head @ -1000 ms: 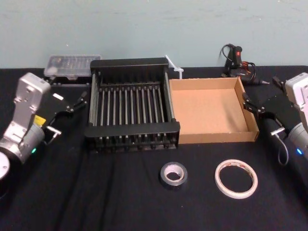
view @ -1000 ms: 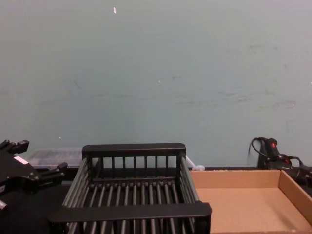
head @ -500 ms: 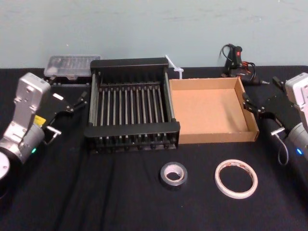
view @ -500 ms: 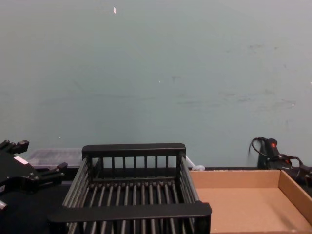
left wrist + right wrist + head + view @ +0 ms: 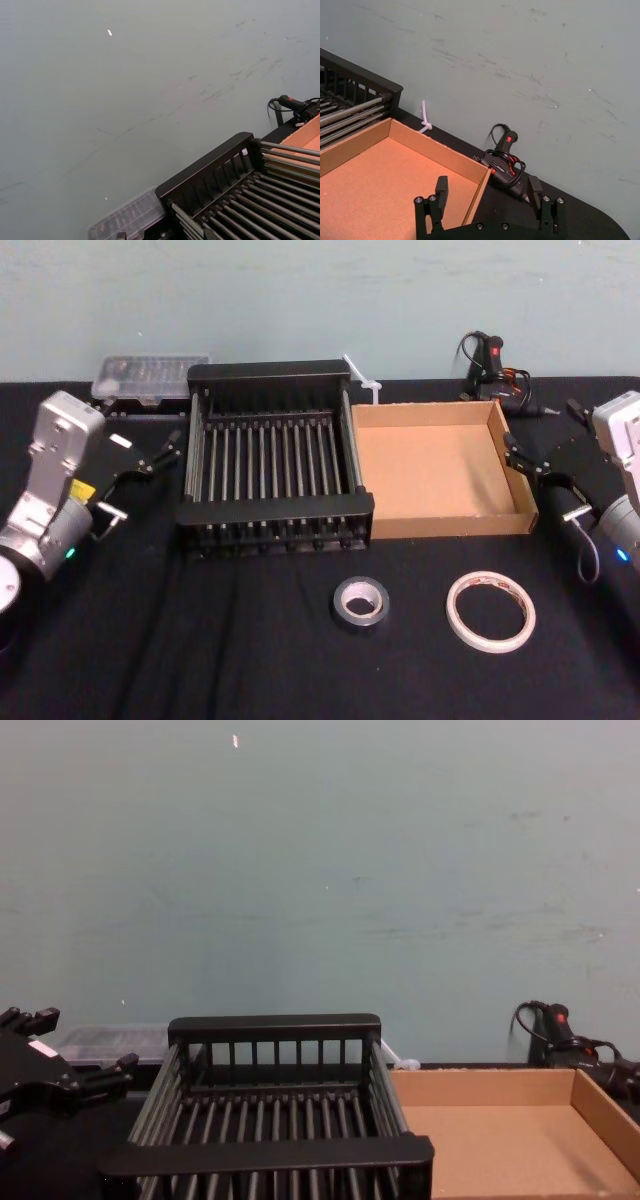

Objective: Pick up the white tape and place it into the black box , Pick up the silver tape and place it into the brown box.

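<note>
Right gripper (image 5: 541, 448) spread wide at the table's right edge beside the brown box (image 5: 440, 481); left gripper (image 5: 150, 443) also spread, left of the black box (image 5: 272, 462). Silver tape (image 5: 360, 602) and white tape (image 5: 490, 611) lie near the front edge.

No text, label, brand or number can be read anywhere. The white tape (image 5: 490, 611), near the tabletop's front edge, carries small red-orange printed marks along its far rim, too small to make out. A small white sticker on the left gripper (image 5: 152, 450) is likewise unreadable.
</note>
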Controlling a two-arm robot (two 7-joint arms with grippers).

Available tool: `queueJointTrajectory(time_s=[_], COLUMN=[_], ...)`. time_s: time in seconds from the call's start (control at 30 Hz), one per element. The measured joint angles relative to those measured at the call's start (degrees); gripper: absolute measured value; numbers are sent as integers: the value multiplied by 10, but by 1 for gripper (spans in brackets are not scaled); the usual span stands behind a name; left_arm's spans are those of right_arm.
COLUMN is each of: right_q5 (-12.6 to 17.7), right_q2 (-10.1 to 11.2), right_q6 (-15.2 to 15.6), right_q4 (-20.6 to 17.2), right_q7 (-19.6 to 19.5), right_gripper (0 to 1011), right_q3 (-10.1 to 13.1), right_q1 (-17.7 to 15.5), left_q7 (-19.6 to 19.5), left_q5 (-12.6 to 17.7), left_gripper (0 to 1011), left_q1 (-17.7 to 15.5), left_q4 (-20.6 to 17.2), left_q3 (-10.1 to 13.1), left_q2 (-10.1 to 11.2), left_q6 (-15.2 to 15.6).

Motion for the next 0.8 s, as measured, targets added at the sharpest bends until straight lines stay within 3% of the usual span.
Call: queueJointTrajectory(time_s=[0.43,0.8], right_q5=[-1,36], right_q2=[-1,18], right_q6=[3,28], right_q4=[-13,-77], right_q7=[10,46], right_gripper=[1004,1004], right_q3=[16,53], right_q1=[-11,-59], left_q7=[0,0], left_q5=[0,0], left_gripper=[1001,1001], left_q1=[0,0], left_q4=[0,0], left_q3=[0,0], left_q2=[0,0], left_q6=[0,0])
